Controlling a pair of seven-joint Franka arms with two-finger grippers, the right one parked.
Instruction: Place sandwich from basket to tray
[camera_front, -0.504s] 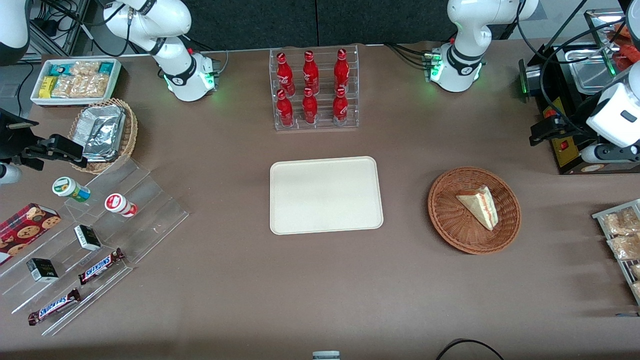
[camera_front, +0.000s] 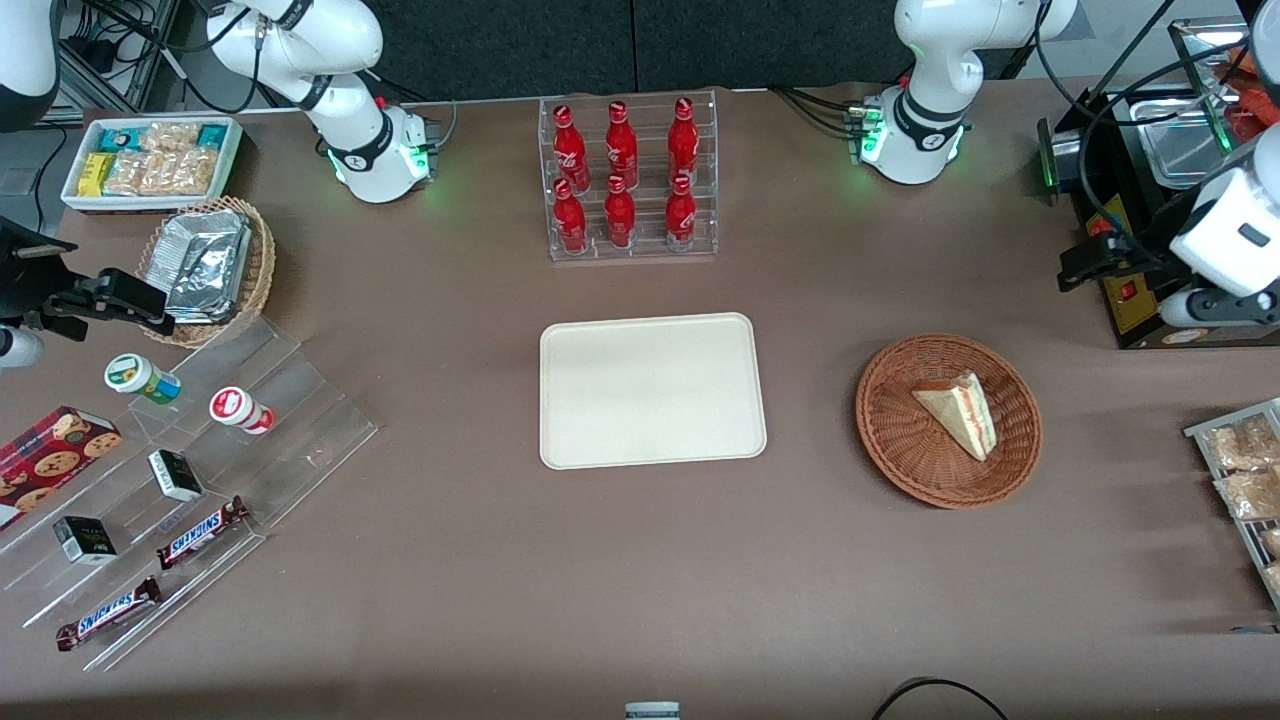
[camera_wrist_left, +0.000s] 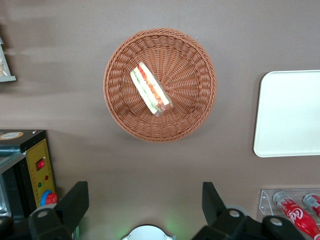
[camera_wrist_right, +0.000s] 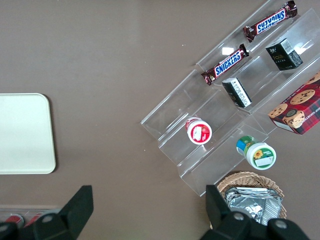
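"SNICKERS" on two chocolate bars (camera_front: 203, 531) on acrylic steps (camera_front: 250, 440), Coca-Cola script on red bottles (camera_front: 620, 210)

The left arm reaches out high over the working arm's end of the table (camera_front: 640, 600), its gripper (camera_wrist_left: 142, 212) pointing downward, fingers (camera_wrist_left: 75, 202) spread wide apart, holding nothing.

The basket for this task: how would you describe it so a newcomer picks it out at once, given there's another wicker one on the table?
Start at the cream tray mid-table; the basket lies beside it, toward the working arm's end. It is round, shallow, reddish-brown wicker holding one sandwich, not foil packets. The open gripper hovers above the bare table beside it.
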